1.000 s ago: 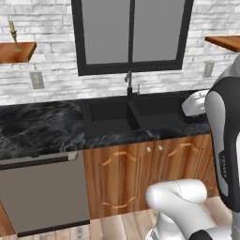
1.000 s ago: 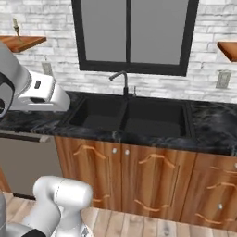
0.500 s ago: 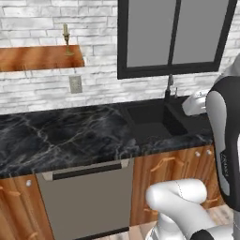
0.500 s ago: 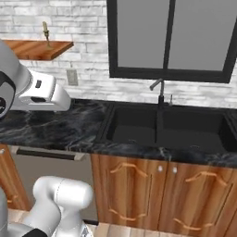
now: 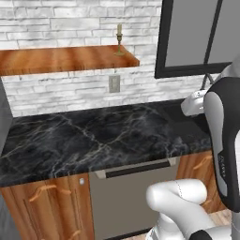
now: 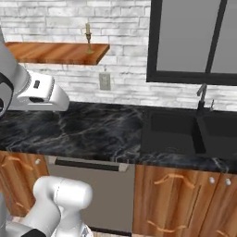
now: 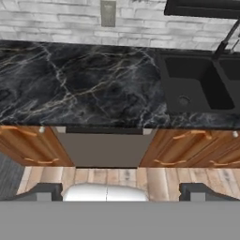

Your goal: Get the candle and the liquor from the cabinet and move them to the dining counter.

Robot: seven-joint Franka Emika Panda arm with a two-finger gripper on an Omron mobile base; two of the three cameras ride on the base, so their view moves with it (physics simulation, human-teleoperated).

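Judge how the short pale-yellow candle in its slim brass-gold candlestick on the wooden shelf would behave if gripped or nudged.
The pale-yellow candle in its slim brass-gold candlestick looks tall for its small round foot, so a sideways nudge would probably tip it. It stands near the end of the reddish-brown wooden shelf, so a tip could send it off. The thin stem probably suits a low grip.

Open stretch of black marble bench (image 5: 93, 136) under the cabinet (image 5: 61, 58), free to pass over. On the cabinet's right end, candle (image 5: 119, 40) upright, with open shelf to its left and the dark window frame (image 5: 164, 42) close on its right. Sink basin (image 6: 171, 132) and faucet (image 6: 202, 95) farther right along the bench.
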